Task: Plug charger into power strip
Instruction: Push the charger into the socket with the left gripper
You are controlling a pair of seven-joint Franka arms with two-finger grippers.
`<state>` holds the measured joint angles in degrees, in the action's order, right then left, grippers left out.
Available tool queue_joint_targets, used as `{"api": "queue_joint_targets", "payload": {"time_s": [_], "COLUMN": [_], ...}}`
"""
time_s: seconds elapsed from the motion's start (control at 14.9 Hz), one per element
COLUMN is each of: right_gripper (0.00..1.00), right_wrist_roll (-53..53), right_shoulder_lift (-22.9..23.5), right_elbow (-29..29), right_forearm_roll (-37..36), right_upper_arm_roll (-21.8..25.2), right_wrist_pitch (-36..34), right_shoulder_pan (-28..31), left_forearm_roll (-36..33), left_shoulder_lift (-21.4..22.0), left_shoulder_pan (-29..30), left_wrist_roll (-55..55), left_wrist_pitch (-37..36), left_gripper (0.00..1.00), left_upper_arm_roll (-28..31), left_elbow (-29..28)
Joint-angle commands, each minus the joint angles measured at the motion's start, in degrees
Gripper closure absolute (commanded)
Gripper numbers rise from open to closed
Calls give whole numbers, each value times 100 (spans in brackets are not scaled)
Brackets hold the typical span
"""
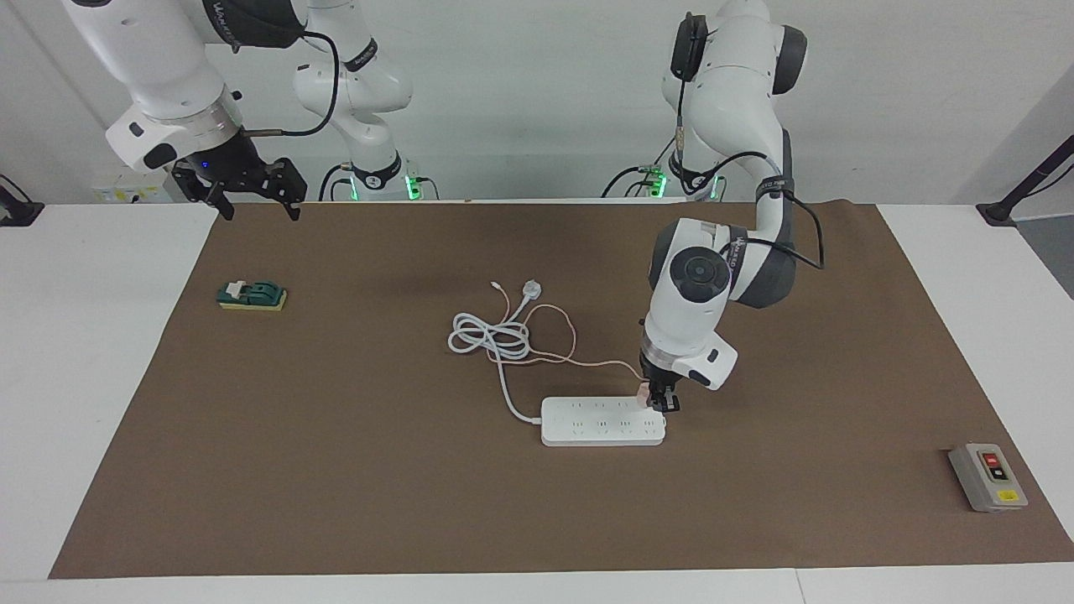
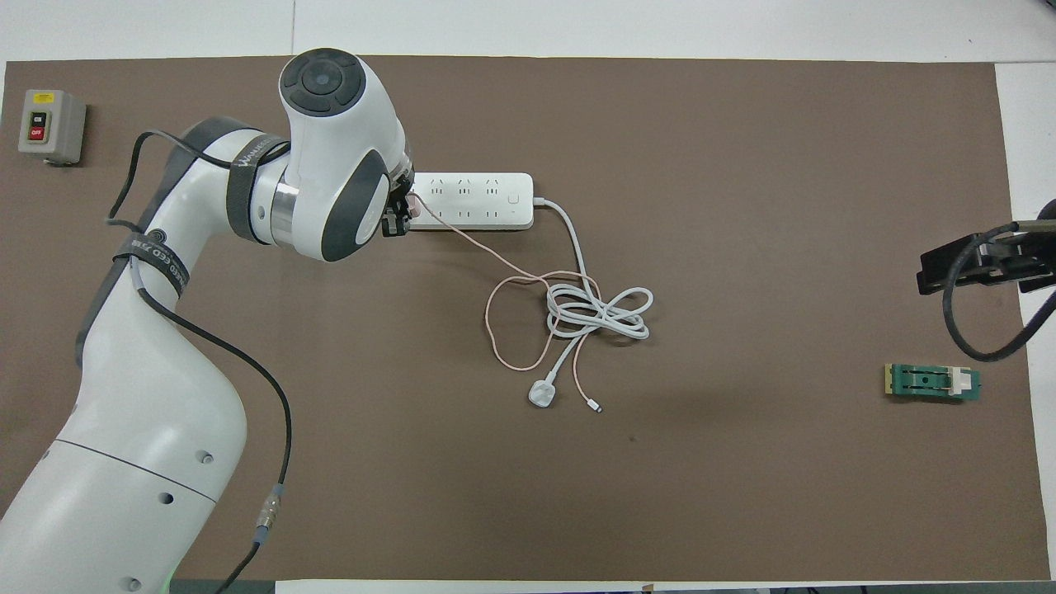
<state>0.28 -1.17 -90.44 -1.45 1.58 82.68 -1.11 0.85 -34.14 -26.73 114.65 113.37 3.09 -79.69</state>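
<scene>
The white power strip lies flat in the middle of the brown mat. My left gripper points down at the strip's end toward the left arm's side and is shut on the small pink charger. The charger sits at the strip's top face, on the row nearer the robots; its prongs are hidden. Its thin pink cable trails loosely toward the robots. My right gripper waits open and empty, raised over the mat's edge at the right arm's end.
The strip's thick white cord lies coiled nearer the robots and ends in a round white plug. A grey switch box sits toward the left arm's end. A green block sits under the right gripper's side.
</scene>
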Motion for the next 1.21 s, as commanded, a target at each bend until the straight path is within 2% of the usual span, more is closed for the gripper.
{"api": "queue_joint_targets", "payload": {"time_s": [0.0, 1.14], "right_gripper": [0, 0], "right_wrist_roll": [-63, -55], "right_shoulder_lift": [-111, -111], "right_elbow": [-140, -140], "right_forearm_roll": [84, 84], "right_upper_arm_roll": [-35, -35], "right_wrist_pitch": [117, 117], "right_shoulder_pan": [111, 120], "left_forearm_roll": [55, 64], "left_shoulder_lift": [92, 179], "left_shoulder_pan": [1, 97], "left_wrist_roll": [-161, -338], "left_wrist_pitch": [124, 247], "left_gripper": [100, 100], "left_upper_arm_roll": [-1, -62], "left_elbow": [-161, -380]}}
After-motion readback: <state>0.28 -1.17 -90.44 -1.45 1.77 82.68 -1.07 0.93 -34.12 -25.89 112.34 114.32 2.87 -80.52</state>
